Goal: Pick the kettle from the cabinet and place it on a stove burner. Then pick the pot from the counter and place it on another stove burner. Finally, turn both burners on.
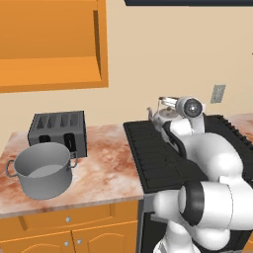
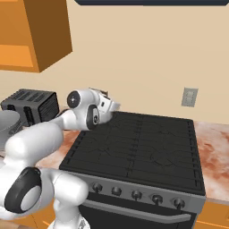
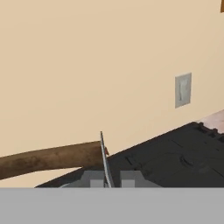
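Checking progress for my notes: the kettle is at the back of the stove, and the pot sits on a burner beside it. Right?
Not quite. The pot is on the counter in front of the toaster, as the left base view shows. The kettle is at the back of the stove.

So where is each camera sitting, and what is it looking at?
Left base view: behind the arm's left, looking over the pot, toaster and kettle; white arm lower right.
Right base view: behind its right, looking over the stove burners; arm lower left.
Hand view: on the hand, facing the wall; tool shut on the kettle's handle.
Both base views share stove, toaster.
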